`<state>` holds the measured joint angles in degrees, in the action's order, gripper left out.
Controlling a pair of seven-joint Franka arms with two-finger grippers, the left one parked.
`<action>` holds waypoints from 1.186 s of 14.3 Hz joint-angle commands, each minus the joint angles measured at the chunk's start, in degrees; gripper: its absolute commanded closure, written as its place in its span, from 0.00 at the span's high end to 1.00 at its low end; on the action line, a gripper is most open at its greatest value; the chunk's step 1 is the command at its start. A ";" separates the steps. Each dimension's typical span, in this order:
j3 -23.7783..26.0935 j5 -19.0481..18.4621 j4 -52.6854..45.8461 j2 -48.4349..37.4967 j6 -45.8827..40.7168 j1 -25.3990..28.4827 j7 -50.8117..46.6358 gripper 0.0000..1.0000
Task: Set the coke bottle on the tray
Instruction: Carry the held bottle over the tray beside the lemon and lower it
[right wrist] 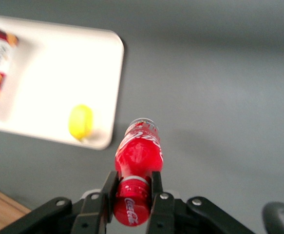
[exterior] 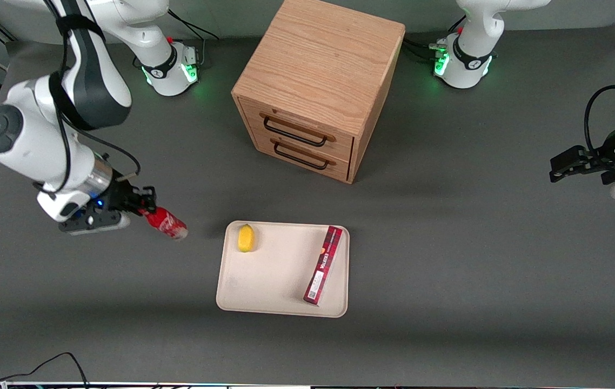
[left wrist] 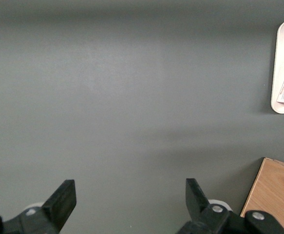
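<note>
Toward the working arm's end of the bench (exterior: 448, 259), the pincer (exterior: 145, 209) grips the coke bottle (exterior: 167, 222) by its capped neck, fingers (right wrist: 156, 197) clamped on either side; bottle hangs clear of the bench, silvery base tipped toward the tray (exterior: 264, 286), not yet over it. Risks, as judged: a neck-only grip lets the body swing or slip; released tilted, it would likely topple and roll. Lemon (exterior: 246, 238) sits near the tray's closest rim, dark-red box (exterior: 323, 265) along its other short edge; a careless drop point could knock either. Bare middle looks safest
</note>
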<state>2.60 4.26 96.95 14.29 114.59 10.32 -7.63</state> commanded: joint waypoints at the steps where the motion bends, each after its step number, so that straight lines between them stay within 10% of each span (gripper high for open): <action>1: -0.58 -0.91 -17.72 13.71 -3.23 4.25 -7.90 0.00; 13: -3.04 -1.53 -28.05 29.30 4.05 9.81 -14.96 0.00; 14: -3.04 -1.44 -28.05 29.91 5.54 9.90 -15.13 0.60; 15: -3.04 -1.53 -28.05 30.18 6.17 9.90 -15.05 1.00; 17: -3.65 -1.62 -28.39 29.14 4.43 9.90 -14.96 1.00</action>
<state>-0.35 3.29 71.06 43.11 120.44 19.88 -21.42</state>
